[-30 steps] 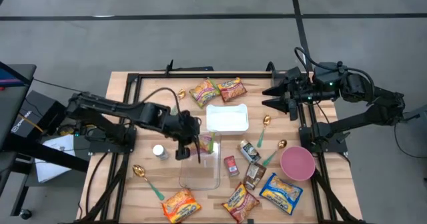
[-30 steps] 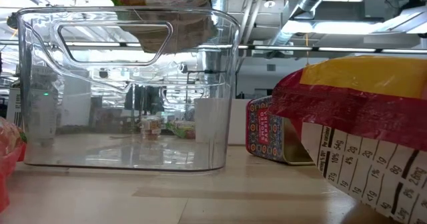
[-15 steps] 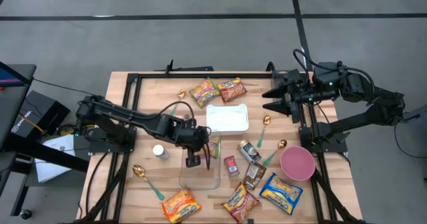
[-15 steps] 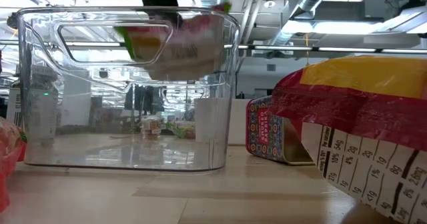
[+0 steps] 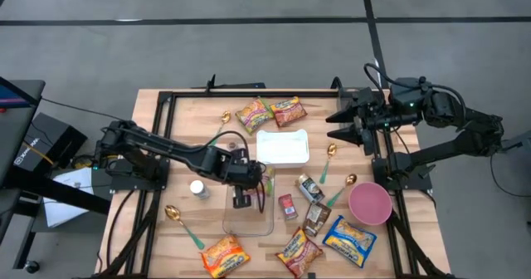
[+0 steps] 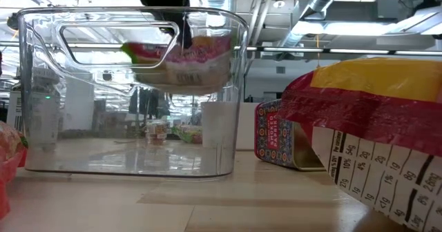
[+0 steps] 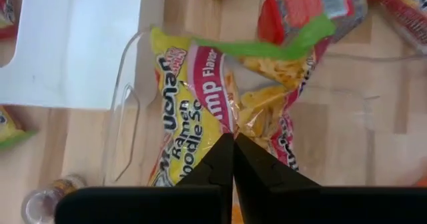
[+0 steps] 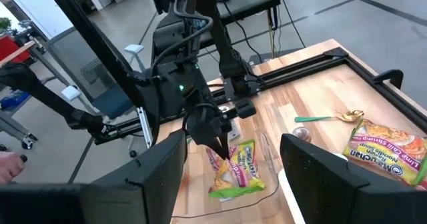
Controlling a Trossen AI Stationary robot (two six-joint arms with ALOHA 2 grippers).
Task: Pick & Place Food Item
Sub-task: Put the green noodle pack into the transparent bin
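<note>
The left tool point(image 5: 241, 198) hangs over the clear bin point(image 5: 247, 221) near the middle of the counter point(image 5: 178, 129), its fingers pressed together on the edge of a ramen noodle packet point(image 7: 200, 111). The packet dangles inside the upper part of the bin, clear of the floor of it, as the low view shows through the clear wall point(image 6: 181, 61). In the left wrist view the packet's long axis runs away from the fingers, the pinched end nearest the tool and the green sealed end point(image 7: 267, 45) farthest off, skewed a little to one side. Its printed face is turned toward the wrist camera. In the low view it hangs roughly level with a slight tilt, the green end toward the bin's handle cut-out.

From above, the packet point(image 5: 267, 182) is mostly covered by the left arm, with only a sliver showing by the bin's rim. The bin's walls are hard to trace there. In the low view the tool is cut off by the frame's top, and a large yellow and red packet point(image 6: 373, 135) close to the lens blocks the counter behind it.

The right tool point(image 5: 336, 125) waits above the far right corner of the counter, its fingers spread apart and empty.
</note>
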